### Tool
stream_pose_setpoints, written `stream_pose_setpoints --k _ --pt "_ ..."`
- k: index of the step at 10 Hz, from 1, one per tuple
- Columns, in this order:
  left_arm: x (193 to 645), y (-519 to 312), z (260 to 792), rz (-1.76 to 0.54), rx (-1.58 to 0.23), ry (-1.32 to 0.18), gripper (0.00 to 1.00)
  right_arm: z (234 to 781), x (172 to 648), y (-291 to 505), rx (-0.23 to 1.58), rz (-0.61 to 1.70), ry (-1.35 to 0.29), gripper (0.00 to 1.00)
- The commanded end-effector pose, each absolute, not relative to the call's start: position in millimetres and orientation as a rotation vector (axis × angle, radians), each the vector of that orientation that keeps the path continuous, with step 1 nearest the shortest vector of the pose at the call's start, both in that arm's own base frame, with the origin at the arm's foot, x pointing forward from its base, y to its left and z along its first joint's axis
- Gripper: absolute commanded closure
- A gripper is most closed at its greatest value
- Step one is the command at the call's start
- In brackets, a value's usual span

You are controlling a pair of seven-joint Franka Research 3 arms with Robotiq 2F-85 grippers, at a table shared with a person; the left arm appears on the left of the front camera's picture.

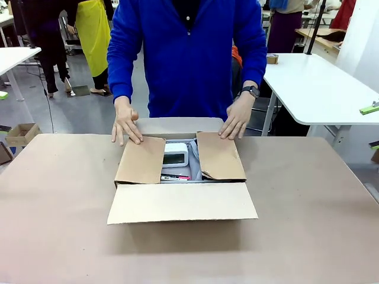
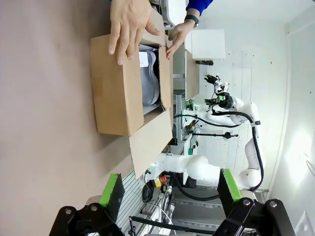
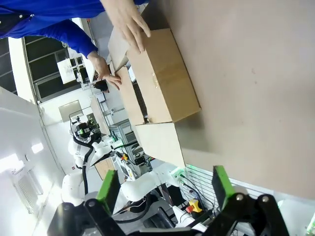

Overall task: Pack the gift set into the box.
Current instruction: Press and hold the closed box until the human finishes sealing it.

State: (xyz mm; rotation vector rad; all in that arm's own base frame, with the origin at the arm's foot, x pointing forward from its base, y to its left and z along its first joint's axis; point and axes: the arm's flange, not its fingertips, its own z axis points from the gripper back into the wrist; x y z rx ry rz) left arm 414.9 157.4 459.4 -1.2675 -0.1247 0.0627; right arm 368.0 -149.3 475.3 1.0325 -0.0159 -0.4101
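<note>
On the table (image 1: 53, 201) stands one box (image 1: 180, 204), two of its four flaps folded inward under the person's two hands (image 1: 126, 122). Inside lie one gadget (image 1: 176, 155), one cloth (image 1: 193, 164) and one pen (image 1: 175, 177). Left gripper (image 2: 170, 184) and right gripper (image 3: 165, 179) both gape wide, empty.

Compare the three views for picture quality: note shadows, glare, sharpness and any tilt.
Front view: evenly lit, sharp; the near flap of the box throws a soft shadow on the table. Left wrist view: rolled sideways, right-hand wall washed out behind the open left gripper. Right wrist view: rolled sideways, pale glare at lower left beside the open right gripper.
</note>
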Motion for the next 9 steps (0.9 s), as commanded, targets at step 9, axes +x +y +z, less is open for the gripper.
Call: stream_pose_setpoints --k 9 --pt "411.7 159.1 459.7 0.036 -1.266 -0.124 0.0 475.9 365.6 -152.3 1.021 -0.39 -0.007 0.0"
